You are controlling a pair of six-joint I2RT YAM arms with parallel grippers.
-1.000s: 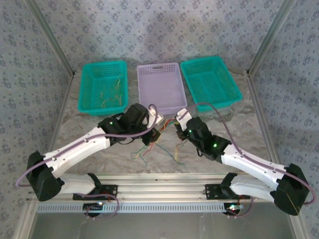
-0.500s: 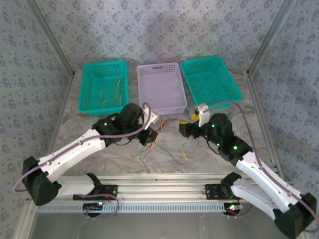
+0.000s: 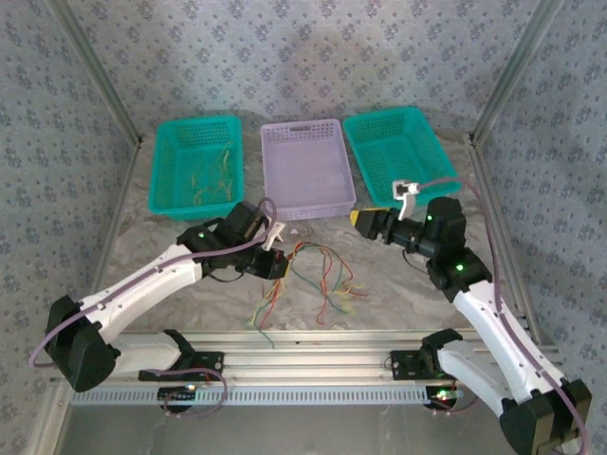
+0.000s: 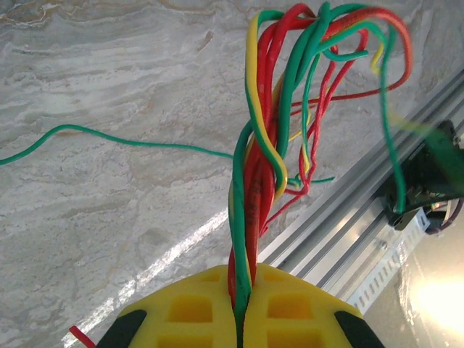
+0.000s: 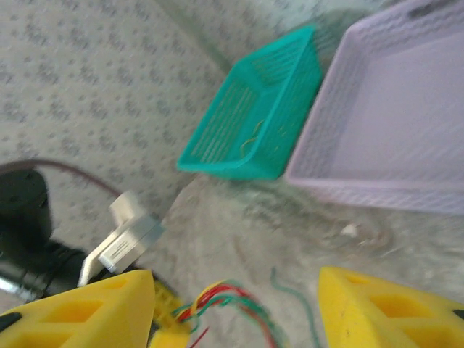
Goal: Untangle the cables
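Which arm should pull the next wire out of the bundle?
Right. The right gripper is open and empty, facing the cables; the left gripper is shut on them as the anchor.

I see the cables (image 4: 250, 188), thin red, green and yellow wires, twisted in one bundle, pinched in the left end effector (image 4: 241, 304); free ends spread loose on the surface (image 3: 398, 303).

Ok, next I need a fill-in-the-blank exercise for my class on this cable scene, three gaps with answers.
1. The left claw is ___ on the cables.
2. The right claw stands ___, with nothing between its fingers.
3. The tray behind the cables is ___ in colour.

Missing words: shut, open, purple.
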